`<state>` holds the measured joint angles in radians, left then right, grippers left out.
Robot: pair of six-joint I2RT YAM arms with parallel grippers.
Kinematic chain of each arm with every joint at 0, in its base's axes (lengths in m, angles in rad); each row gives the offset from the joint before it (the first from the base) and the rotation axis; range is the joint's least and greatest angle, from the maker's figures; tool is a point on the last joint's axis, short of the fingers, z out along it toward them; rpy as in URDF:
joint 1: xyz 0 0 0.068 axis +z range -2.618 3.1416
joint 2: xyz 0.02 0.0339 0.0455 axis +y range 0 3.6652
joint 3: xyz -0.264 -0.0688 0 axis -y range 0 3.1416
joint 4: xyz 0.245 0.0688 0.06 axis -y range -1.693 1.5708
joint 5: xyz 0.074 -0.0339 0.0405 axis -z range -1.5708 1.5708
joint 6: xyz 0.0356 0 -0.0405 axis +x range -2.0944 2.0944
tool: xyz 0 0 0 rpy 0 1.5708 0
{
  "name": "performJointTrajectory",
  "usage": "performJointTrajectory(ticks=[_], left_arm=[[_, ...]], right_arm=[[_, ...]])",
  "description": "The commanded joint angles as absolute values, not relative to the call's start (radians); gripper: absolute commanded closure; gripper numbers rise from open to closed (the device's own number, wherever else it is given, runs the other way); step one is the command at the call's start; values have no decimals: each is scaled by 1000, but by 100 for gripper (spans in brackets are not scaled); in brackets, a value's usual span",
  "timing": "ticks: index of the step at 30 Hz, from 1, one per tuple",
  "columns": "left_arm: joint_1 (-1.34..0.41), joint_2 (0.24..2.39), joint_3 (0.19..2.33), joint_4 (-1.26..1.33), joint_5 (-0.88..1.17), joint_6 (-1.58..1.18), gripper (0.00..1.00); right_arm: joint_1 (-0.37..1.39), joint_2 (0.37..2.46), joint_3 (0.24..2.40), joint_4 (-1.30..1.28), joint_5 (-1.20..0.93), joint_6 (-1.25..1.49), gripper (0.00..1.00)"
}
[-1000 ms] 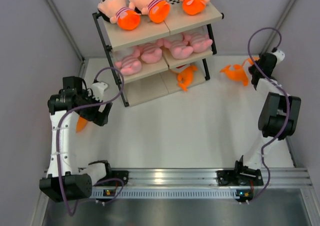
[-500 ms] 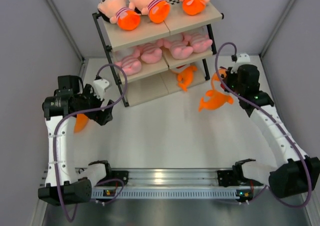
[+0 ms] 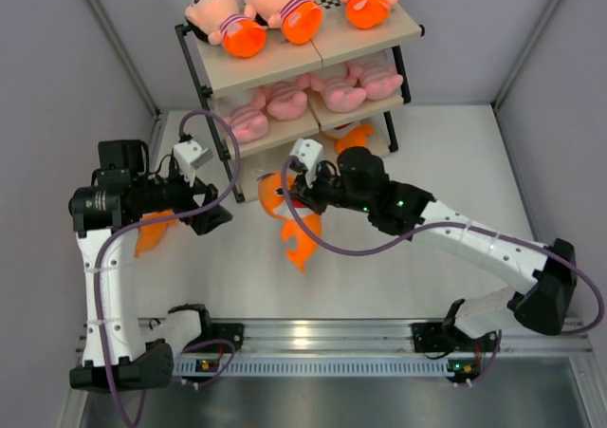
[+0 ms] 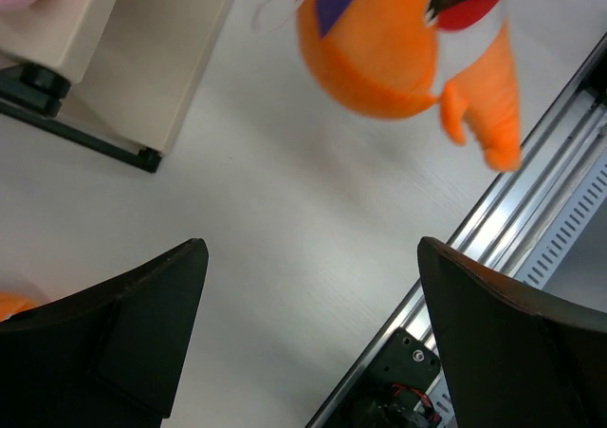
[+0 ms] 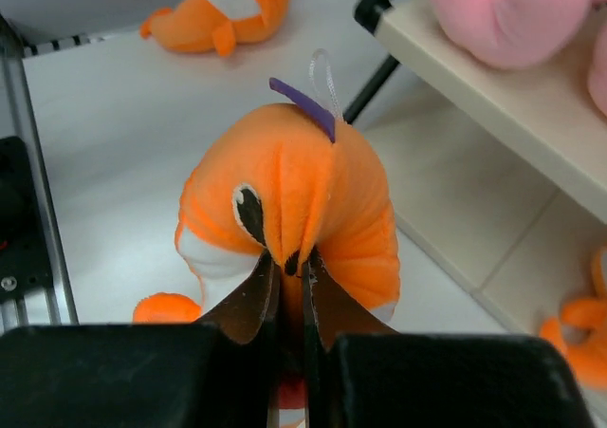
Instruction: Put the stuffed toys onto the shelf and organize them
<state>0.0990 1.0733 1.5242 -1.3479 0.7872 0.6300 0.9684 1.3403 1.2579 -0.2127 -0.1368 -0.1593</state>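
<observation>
The shelf (image 3: 275,63) stands at the back; three peach-headed dolls (image 3: 228,20) lie on its top board, pink animals (image 3: 285,101) on the middle board, and an orange shark (image 3: 354,137) on the bottom board. My right gripper (image 3: 294,198) is shut on another orange shark (image 3: 289,224) and holds it above the table in front of the shelf's left end; in the right wrist view the fingertips (image 5: 292,267) pinch a fold of its head (image 5: 303,200). My left gripper (image 3: 216,219) is open and empty just left of it, and its wrist view shows the shark (image 4: 389,48) ahead of the spread fingers (image 4: 311,248).
A third orange shark (image 3: 150,233) lies on the table by the left arm, also in the right wrist view (image 5: 223,15). The shelf's black leg (image 4: 85,134) is close to the left gripper. The aluminium rail (image 3: 322,333) runs along the near edge.
My right arm has swung from the far right across the table to the front left of the shelf, carrying the orange shark. My left gripper has shifted slightly forward and right.
</observation>
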Motion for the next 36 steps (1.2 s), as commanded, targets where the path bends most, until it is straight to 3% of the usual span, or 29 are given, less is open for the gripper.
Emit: performJointTrajectory(ticks=[1, 7, 12, 15, 16, 17, 18, 20, 21, 22, 25, 30, 36], left_arm=[[92, 1043, 1552, -1387, 926, 615, 2], [92, 1068, 1551, -1387, 989, 597, 2], [92, 1097, 1555, -1385, 936, 607, 4], [92, 1112, 1552, -1385, 911, 621, 40], [92, 1115, 1551, -1385, 919, 626, 80], [92, 1115, 1552, -1387, 931, 630, 99], [92, 1114, 1554, -1385, 933, 630, 100], [92, 1114, 1557, -1387, 943, 630, 100], [92, 1112, 1560, -1385, 945, 629, 100], [92, 1111, 1563, -1385, 948, 627, 100], [92, 1106, 1577, -1375, 951, 615, 100], [92, 1101, 1577, -1324, 931, 572, 100], [91, 1103, 1571, -1313, 928, 560, 100]], right_arm=[[1034, 1452, 1399, -61, -182, -192, 100], [1109, 1568, 1535, -9, -319, -192, 100], [1134, 1566, 1525, 55, -429, -184, 100], [1135, 1542, 1496, 71, -454, -195, 100], [1134, 1537, 1487, 74, -454, -193, 100], [1135, 1529, 1483, 75, -451, -190, 100], [1132, 1523, 1480, 75, -428, -186, 100], [1126, 1506, 1468, 74, -396, -157, 87], [1114, 1496, 1459, 71, -361, -141, 79], [1103, 1471, 1425, 71, -341, -100, 59], [1062, 1422, 1313, 84, -258, -23, 34], [1023, 1327, 1107, 136, -303, 201, 28], [1026, 1305, 902, 408, -365, 475, 26]])
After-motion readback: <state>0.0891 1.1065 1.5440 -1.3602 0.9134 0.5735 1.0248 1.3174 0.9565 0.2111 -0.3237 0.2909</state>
